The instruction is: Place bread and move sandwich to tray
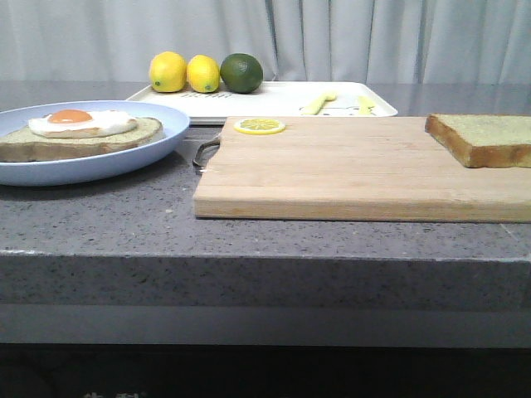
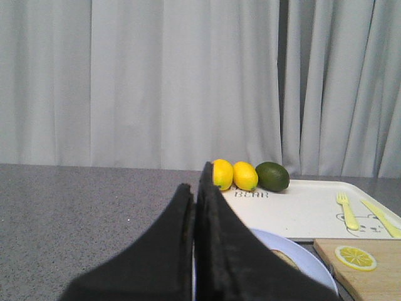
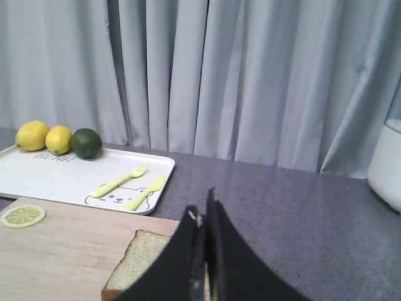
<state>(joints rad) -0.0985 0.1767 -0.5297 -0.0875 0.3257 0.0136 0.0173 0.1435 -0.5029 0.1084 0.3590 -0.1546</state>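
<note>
Worktop (image 1: pixel 99 224) bare in front. Bread (image 1: pixel 485 137) lies on cutting board (image 1: pixel 348 178), right end. Right gripper (image 3: pixel 203 216) and left gripper (image 2: pixel 194 194): jaws closed, empty. Right must open wide, then grip by the crusts.

My left black two-fingered hand (image 2: pixel 195 194) has its fingers pressed flat together, nothing between them. My right black two-fingered hand (image 3: pixel 204 216) is the same, fingers closed tight and empty. Neither arm shows in the front view.

Closed left pincer (image 2: pixel 195 188) above pale-blue plate (image 2: pixel 301 260), tray (image 2: pixel 301 210) with lemons (image 2: pixel 235 175) beyond.
</note>
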